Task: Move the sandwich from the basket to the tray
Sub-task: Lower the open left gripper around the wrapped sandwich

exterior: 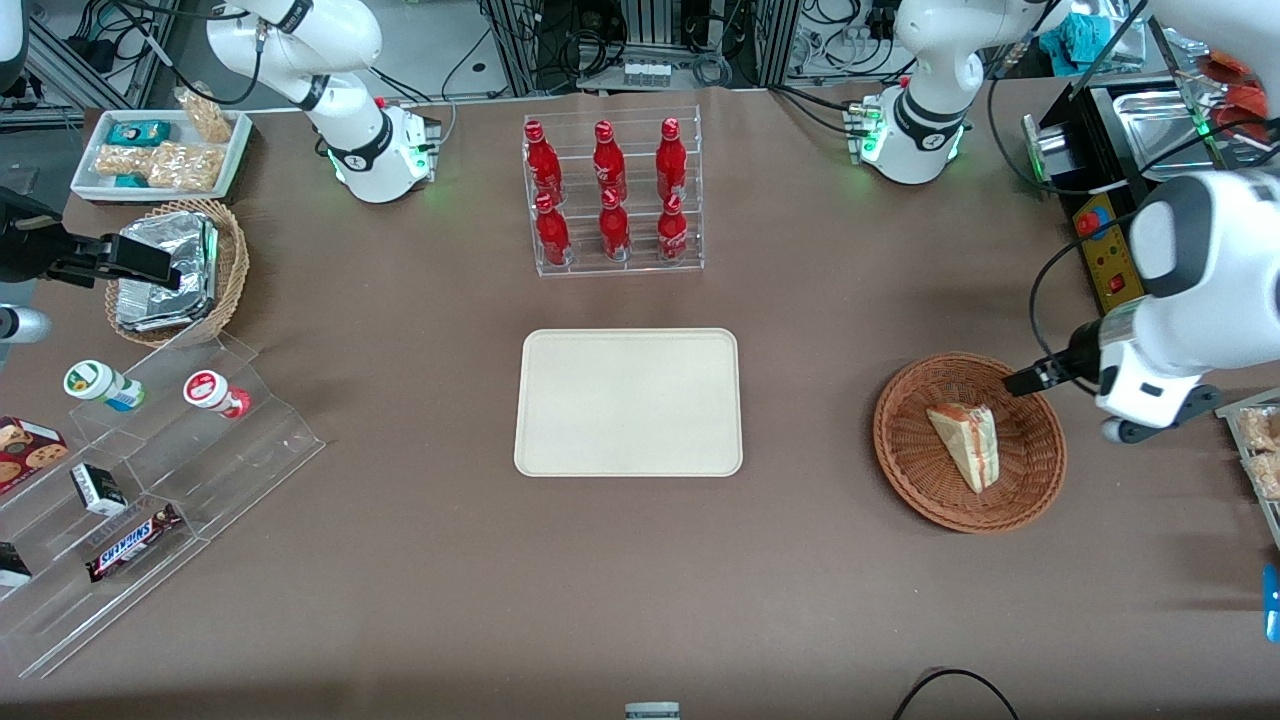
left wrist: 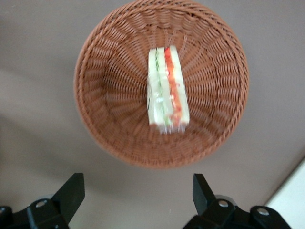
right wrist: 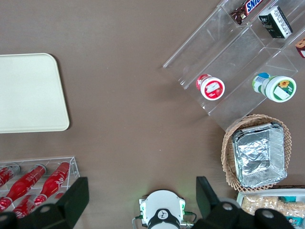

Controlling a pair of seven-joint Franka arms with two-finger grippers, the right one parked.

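Note:
The sandwich (exterior: 968, 443) (left wrist: 167, 90), a clear-wrapped wedge with red and green filling, lies in the reddish-brown wicker basket (exterior: 900, 450) (left wrist: 95, 119) toward the working arm's end of the table. My left gripper (left wrist: 137, 186) hangs open above the basket, with nothing between its black fingers (left wrist: 71, 188). It is apart from the sandwich. The cream tray (exterior: 628, 400) (right wrist: 28, 93) lies flat at the table's middle with nothing on it.
A clear rack of red bottles (exterior: 612, 195) stands farther from the front camera than the tray. A tan basket with foil packs (exterior: 180, 270), clear stepped shelves (exterior: 150, 480) and a white snack tray (exterior: 160, 150) sit toward the parked arm's end. Another snack tray (exterior: 1260, 450) lies beside the basket.

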